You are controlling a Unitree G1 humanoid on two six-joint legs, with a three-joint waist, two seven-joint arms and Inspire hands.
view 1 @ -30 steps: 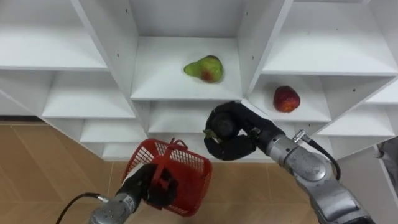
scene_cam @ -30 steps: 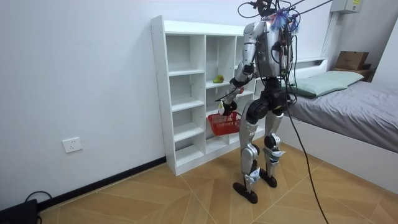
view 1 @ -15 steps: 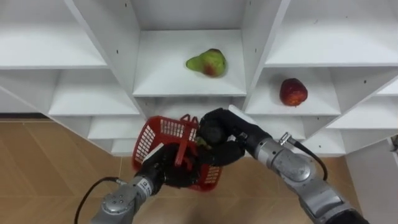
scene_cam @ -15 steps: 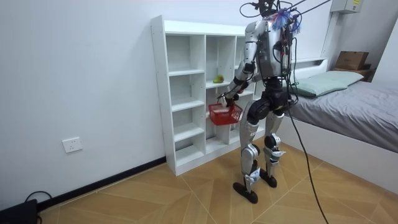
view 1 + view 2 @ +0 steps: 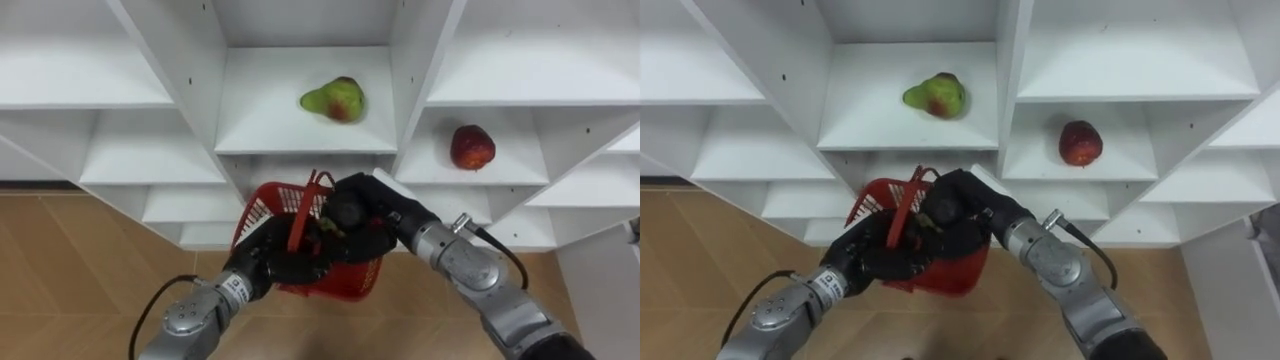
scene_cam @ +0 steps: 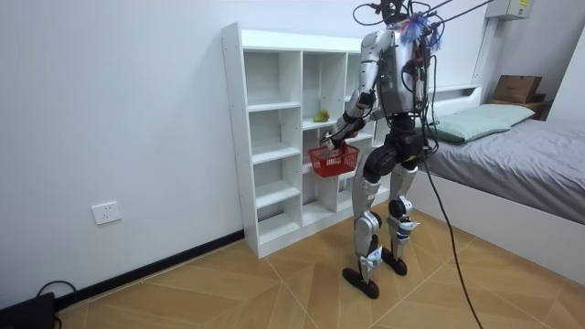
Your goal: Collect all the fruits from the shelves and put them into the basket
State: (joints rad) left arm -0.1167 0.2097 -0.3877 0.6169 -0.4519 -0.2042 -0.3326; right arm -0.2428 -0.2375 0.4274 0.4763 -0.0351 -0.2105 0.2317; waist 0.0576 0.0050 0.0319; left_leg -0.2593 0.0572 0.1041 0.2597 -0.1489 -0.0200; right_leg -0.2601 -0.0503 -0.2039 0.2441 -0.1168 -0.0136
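Observation:
My left hand (image 5: 268,264) is shut on the handle (image 5: 300,214) of a red mesh basket (image 5: 350,284) and holds it up in front of the white closet (image 5: 190,70). My right hand (image 5: 372,216) is curled round a dark greenish fruit (image 5: 338,216) right at the basket's mouth, partly inside it. A green-red pear (image 5: 333,101) lies on the middle shelf above. On the shelf to its right sits a red apple (image 5: 472,147). In the room view I stand upright facing the closet with the basket (image 6: 332,161) at waist height.
The closet's upright dividers (image 5: 415,70) frame the compartments close above both hands. Wooden floor (image 5: 60,270) lies below. In the room view a bed (image 6: 512,155) stands at the room view's right behind me, and a wall socket (image 6: 107,212) is at the room view's left.
My left hand has lifted the basket up and to the right, until it sits under my right hand. The right hand with the fruit now reaches into the basket's mouth.

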